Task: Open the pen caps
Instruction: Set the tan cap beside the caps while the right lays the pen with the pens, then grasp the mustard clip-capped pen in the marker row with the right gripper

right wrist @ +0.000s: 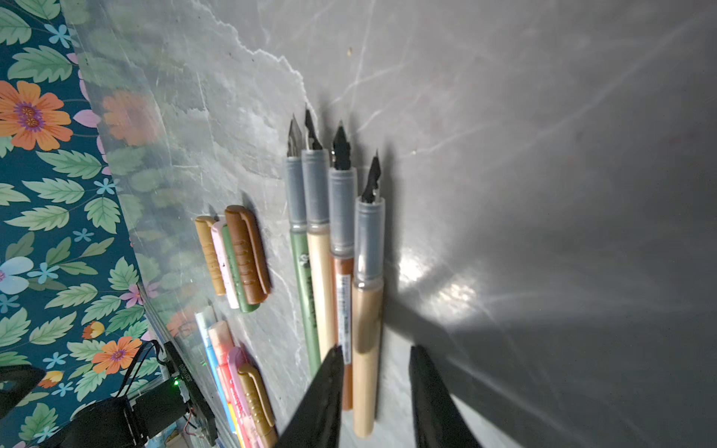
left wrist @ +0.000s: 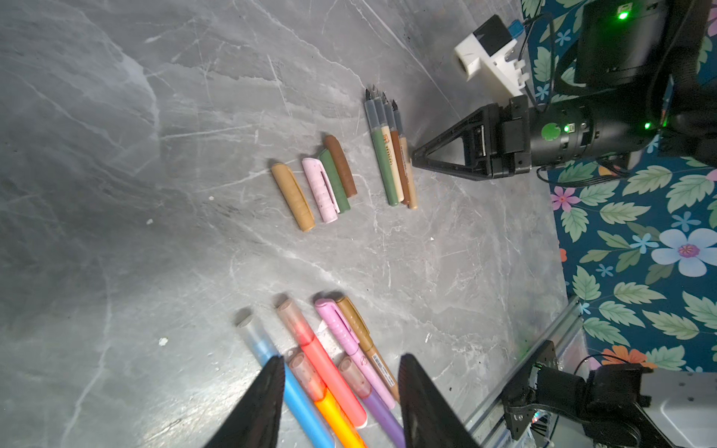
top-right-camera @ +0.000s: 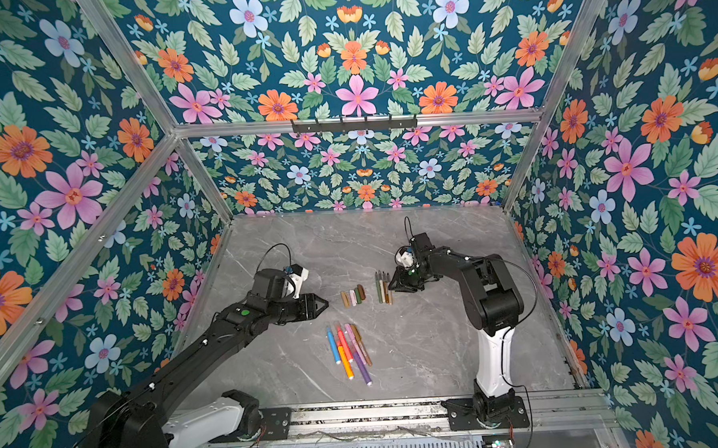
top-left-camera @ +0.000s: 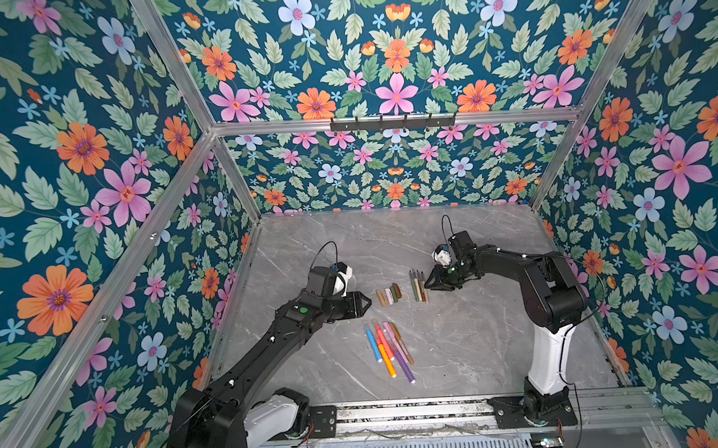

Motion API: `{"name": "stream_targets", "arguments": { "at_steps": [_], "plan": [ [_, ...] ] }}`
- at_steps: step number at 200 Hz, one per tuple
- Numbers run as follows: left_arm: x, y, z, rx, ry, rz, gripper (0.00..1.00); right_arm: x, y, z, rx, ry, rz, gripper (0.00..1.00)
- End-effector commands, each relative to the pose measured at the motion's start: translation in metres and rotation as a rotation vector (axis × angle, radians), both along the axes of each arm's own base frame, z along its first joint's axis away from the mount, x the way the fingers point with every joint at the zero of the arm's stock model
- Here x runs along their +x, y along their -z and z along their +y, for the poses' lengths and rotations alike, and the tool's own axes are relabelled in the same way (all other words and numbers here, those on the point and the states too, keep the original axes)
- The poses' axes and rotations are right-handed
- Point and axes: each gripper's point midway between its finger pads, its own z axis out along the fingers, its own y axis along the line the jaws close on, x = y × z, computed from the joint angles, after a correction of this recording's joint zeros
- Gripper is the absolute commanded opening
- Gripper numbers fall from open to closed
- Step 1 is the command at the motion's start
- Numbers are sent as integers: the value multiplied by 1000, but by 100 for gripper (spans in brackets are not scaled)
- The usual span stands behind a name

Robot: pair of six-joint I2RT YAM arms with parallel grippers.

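1. Hovering over the grey marble bench [top-left-camera: 479, 344], the left end effector [top-left-camera: 364, 304] has its jaws spread, with nothing between them. The left wrist view shows it above the capped pens [left wrist: 329, 372].
2. Those six pens lie bunched near the front edge, caps on.
3. Just behind them, four loose pen caps [top-left-camera: 389, 294] lie in a row: tan cap [left wrist: 293, 198], pink cap [left wrist: 320, 190], olive cap [left wrist: 334, 180], brown cap [left wrist: 341, 165]. The last three touch.
4. Just right of the row, four uncapped pens [top-left-camera: 418, 287] lie side by side, nibs toward the back wall.
5. The right end effector [top-left-camera: 426, 287] sits low at the rightmost one, jaws apart. In the right wrist view the tan pen [right wrist: 366, 329] lies between the fingers [right wrist: 322, 395]; contact cannot be judged.
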Motion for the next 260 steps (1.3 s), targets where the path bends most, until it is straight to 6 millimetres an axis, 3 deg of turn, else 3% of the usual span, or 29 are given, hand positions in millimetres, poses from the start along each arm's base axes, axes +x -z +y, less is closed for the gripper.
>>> {"name": "stream_targets", "arguments": {
  "at_steps": [1, 28, 53, 94, 124, 149, 172, 260],
  "plan": [
    [3, -1, -5, -24, 9, -11, 51, -3, 1, -7, -41, 11, 1, 35],
    [7, 13, -11, -36, 17, 23, 51, -9, -11, -9, -30, 14, -24, 35],
    [16, 33, -19, -44, 24, 63, 51, -28, -24, -16, -30, 25, -53, 36],
    [42, 64, -36, -57, 21, 114, 50, -95, -38, -38, -3, 95, -76, 36],
    [61, 83, -45, -44, 31, 133, 51, -151, -30, -57, 7, 149, -70, 38],
    [68, 101, -49, -36, 34, 166, 51, -176, -33, -66, 20, 175, -96, 43],
    [68, 110, -52, -51, 34, 189, 51, -177, -39, -66, 36, 178, -135, 48],
    [66, 118, -55, -89, 18, 213, 52, -174, -39, -67, 28, 181, -137, 48]
  ]
}}
